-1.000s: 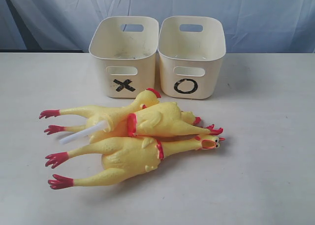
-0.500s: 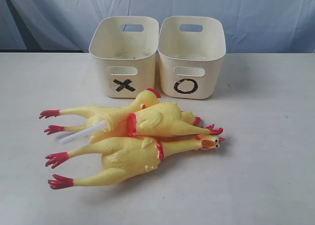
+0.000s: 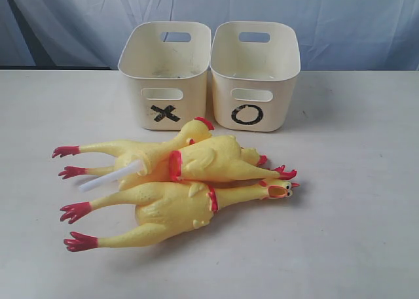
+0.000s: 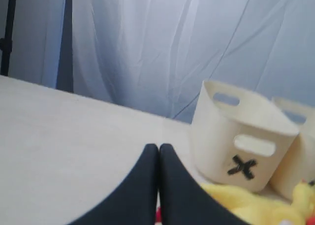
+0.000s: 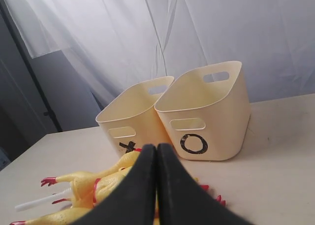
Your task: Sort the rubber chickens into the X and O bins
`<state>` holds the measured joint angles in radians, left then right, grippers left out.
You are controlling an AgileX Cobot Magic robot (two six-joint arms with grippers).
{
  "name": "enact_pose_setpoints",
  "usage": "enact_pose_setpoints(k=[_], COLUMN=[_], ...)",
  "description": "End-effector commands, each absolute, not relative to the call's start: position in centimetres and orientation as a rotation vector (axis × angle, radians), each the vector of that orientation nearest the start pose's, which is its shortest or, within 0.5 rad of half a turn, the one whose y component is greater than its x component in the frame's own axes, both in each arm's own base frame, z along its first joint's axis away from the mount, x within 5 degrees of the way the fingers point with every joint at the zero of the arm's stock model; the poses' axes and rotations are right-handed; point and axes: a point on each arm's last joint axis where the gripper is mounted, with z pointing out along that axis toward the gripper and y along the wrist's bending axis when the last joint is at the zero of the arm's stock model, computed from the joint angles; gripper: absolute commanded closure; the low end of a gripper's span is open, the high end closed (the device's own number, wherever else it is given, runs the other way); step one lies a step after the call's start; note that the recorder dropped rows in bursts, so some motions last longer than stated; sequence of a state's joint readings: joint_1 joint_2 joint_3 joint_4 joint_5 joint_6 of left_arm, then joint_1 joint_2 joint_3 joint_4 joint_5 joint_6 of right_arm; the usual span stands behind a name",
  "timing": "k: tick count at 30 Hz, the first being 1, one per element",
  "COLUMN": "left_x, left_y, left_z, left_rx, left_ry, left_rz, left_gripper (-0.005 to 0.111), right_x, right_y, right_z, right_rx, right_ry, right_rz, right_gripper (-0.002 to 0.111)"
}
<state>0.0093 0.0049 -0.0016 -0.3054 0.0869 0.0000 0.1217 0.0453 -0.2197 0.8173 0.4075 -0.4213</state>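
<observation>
While no chicken lay in a bin, the sorting was only at its start. My left claw (image 4: 158, 148) was closed on nothing, over bare table (image 4: 59, 136). The three rubber chickens (image 3: 170, 207) lay touching each other, nearer than the bins, two with red feet to the left, the middle one with its feet to the right. The X bin (image 3: 141, 109) stood on the far side, the O bin (image 3: 278, 106) just right of it. My right claw (image 5: 156, 148) was closed and empty too. Next, I judged, one claw had to open and come down on the smaller chicken (image 3: 209, 160) in the middle.
</observation>
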Motion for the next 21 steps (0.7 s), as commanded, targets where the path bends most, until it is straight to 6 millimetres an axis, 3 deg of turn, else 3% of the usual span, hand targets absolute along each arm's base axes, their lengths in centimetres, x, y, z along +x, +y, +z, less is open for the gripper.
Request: enact_pose_setpoints(k=[1,3,5,10,18,21], left_x=[5.5,5.4,5.3,4.7,3.1,3.2], left_y=[0.6,0.8,0.8,0.2,0.8,0.1], left_z=[22.3,22.6,22.9,25.5,30.0,30.4], left_rx=[-0.395,-0.515,-0.51,-0.454,-0.59,-0.515], left_ry=[1.325,1.262,1.251,1.27,1.016,1.131], left_rz=[-0.374,-0.488,-0.487,-0.529,-0.746,-0.714], left_gripper=[0.107,0.107,0.107,0.107,0.107,0.107], right_x=[4.0,4.1,4.1,4.1,4.1,4.1], right_y=[3.1,3.1,3.1,3.0,3.0,3.0], right_z=[26.0,26.0,26.0,26.1,26.1,26.1], right_rx=[-0.045,-0.041,-0.044,-0.041,-0.04,-0.04], right_ry=[1.624,1.62,1.617,1.613,1.61,1.61], right_rz=[0.592,0.59,0.585,0.583,0.58,0.58], right_gripper=[0.108,0.108,0.108,0.108,0.108,0.108])
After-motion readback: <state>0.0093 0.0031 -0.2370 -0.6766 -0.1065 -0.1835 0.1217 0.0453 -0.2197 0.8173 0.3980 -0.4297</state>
